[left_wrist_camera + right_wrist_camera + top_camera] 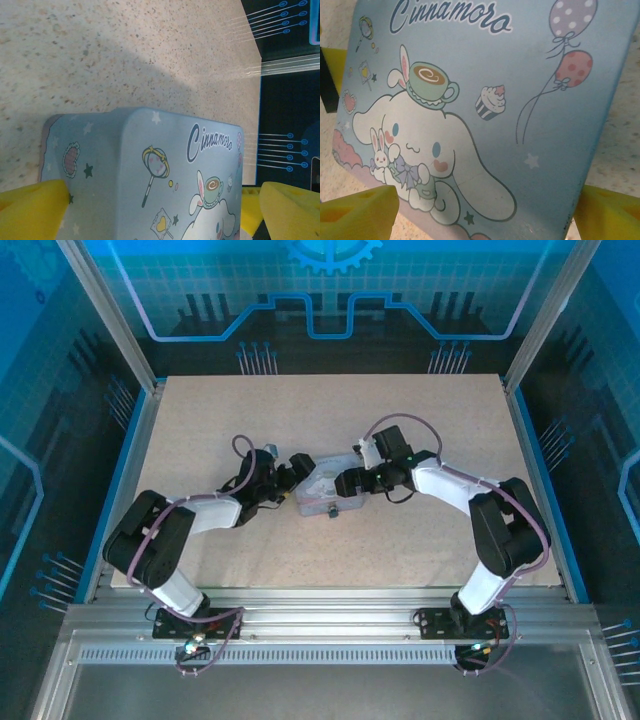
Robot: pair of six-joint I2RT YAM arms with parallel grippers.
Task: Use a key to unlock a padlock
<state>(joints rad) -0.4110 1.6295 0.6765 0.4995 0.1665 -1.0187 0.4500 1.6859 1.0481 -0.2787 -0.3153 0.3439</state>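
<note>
Blue-lit panels wall in a speckled beige counter, and near its middle sits a pale blue tin box with a cartoon lid. What looks like the padlock is a small dark lump at the tin's near edge, touching it or hanging from it. It is too small to say which. Which speck is the key I cannot tell.

The left gripper comes at the tin from the left. In its wrist view the yellow pads are spread wide, one on either side of the box, with no clear squeeze. The right gripper faces it from the other side. Its pads also flank the lid, very close to its edges, but I cannot tell whether they pinch the tin or merely straddle it.

As a judgement, the padlock should be stiff, dense for its size and smooth, so it could easily squirt out of soft pads. The best hold is across the flat sides of the body, leaving the keyhole and shackle free. The key would be thin and hard to lift off the counter, so grip it by the head. The tin is light and glossy and may slide when nudged
</note>
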